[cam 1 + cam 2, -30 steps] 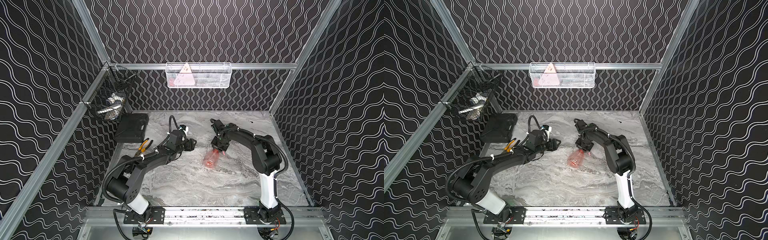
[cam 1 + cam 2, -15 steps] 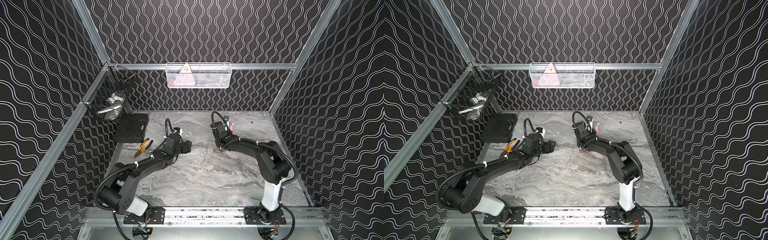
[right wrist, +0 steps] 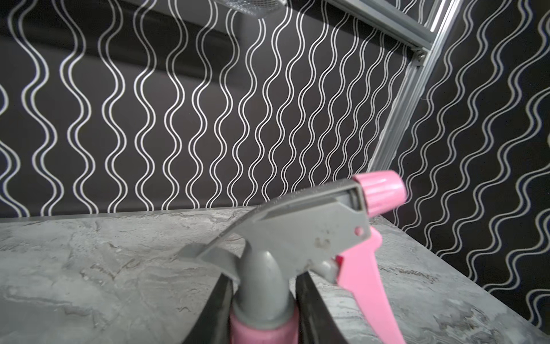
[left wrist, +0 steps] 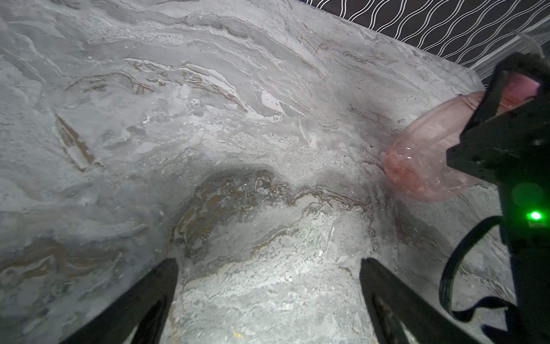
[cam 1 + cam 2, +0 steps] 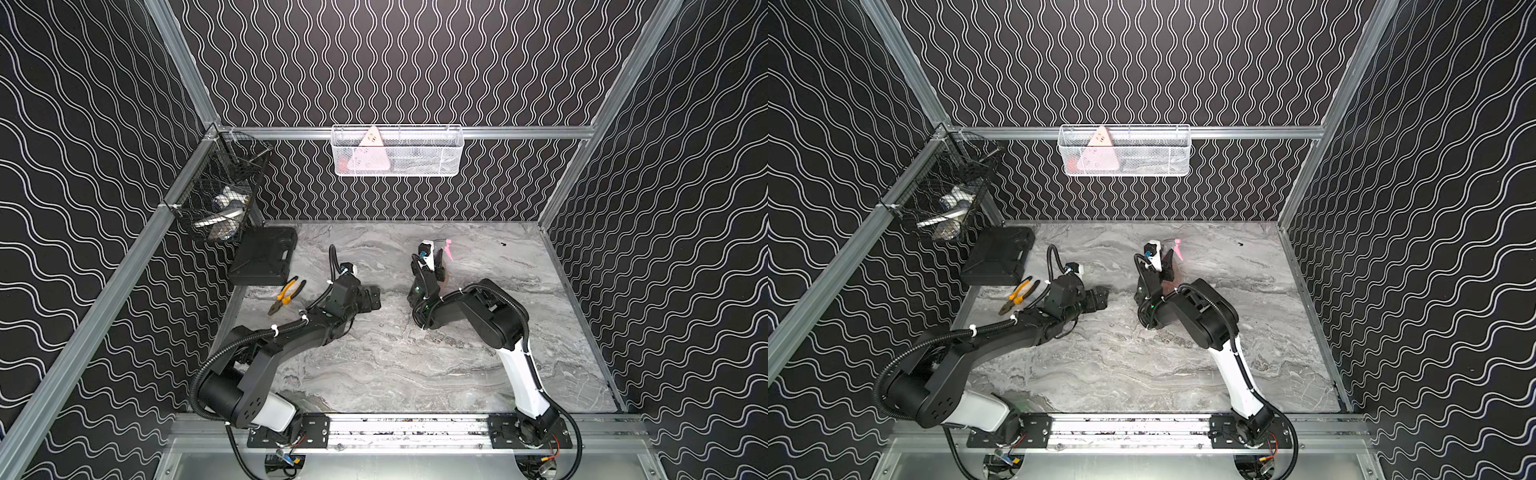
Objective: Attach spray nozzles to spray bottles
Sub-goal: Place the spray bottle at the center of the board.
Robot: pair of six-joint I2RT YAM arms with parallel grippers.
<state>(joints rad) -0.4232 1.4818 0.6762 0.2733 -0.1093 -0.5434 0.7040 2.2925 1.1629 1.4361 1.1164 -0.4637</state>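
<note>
Our right hand (image 3: 263,300) pinches the grey neck of the pink-triggered grey plastic spray nozzle (image 3: 297,235). The translucent pink plastic bottle (image 4: 425,155) beneath it is upright, low over the grey marbled tabletop (image 4: 208,119). Our left hand (image 4: 268,265) is spread wide, holding nothing.

Lab enclosure: aluminium frame (image 5: 519,132), patterned walls (image 5: 395,62)

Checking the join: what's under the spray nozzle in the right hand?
Under the spray nozzle: the pink bottle, upright, its base near the table. The right hand hides the bottle's neck, so the join cannot be seen.
</note>
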